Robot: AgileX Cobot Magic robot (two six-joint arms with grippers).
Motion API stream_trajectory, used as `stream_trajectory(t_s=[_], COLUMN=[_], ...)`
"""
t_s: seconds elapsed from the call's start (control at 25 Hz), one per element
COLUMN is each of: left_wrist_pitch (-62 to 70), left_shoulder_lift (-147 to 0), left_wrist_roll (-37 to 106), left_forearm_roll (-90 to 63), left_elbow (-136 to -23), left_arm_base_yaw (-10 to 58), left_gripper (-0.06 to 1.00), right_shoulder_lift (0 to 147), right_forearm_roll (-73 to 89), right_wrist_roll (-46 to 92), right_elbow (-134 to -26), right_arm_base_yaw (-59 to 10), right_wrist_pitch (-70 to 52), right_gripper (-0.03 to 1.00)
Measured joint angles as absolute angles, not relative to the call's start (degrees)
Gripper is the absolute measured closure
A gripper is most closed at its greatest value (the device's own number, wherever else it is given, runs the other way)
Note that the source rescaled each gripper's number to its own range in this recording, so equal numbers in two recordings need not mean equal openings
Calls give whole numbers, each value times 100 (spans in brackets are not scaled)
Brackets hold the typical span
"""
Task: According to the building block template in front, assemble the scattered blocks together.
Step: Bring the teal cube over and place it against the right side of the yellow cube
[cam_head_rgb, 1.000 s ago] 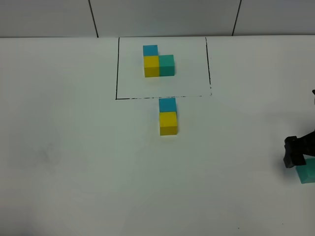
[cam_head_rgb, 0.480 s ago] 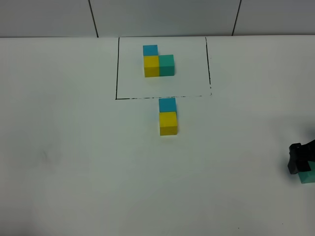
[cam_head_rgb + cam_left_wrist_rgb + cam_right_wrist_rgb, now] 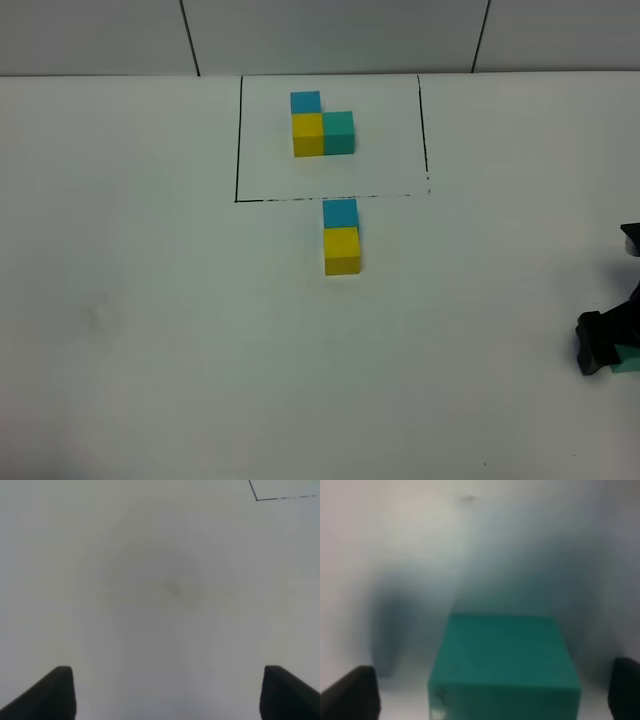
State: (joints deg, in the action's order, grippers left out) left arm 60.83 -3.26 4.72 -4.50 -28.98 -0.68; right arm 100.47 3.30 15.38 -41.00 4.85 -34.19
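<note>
Black outline point(image 3: 238, 140) frames the template cluster point(image 3: 322, 130) of three cubes.

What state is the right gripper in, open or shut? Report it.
The right gripper is open: in the wrist view its fingers stand clear of the teal-green cube, a gap on each side.

The white table point(image 3: 150, 330) is lit brightly and evenly in the high view; hardly any shadow is thrown by the yellow cube point(image 3: 342, 250). In the left wrist view a broad, pale grey shadow is seen. The right wrist view is heavily blurred, and the teal-green cube point(image 3: 504, 665) is rendered out of focus beside a soft dark shadow.
</note>
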Motion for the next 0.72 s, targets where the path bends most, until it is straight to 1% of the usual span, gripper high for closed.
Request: stream_trajectory(t_s=[0.12,0.24,0.32,0.36,0.56,0.72], left_wrist_pitch=[6083,6083,6083,6083,6083,6083], left_shoulder_lift=[-326,-326,-326,-326,-326,-326], left_wrist_roll=[472,472,472,472,472,472], left_forearm_roll=[-450,-450,-450,-450,-450,-450], left_elbow=[-2898,-2898,-2898,-2898,-2898,-2898], left_arm_base_yaw=[-68,-68,-68,-68,-68,-68], left_gripper=[-5,-5,-5,-5,-5,-5], right_shoulder_lift=[10060,10070,10077,10077,10070,9864], right_forearm_roll=[310,234,150,115,-146,-532], right_wrist_roll=[1538,1470,1410,1383,1700,3374], right_elbow=[-4100,-4100,-4100,-4100,-4174,-4498], right_arm_base_yaw=[485,485,485,485,363,-140], right_wrist_pitch=[-3413,-3419,-3437,-3450,-3668,-3825], right_gripper=[38,65,88,97,96,96])
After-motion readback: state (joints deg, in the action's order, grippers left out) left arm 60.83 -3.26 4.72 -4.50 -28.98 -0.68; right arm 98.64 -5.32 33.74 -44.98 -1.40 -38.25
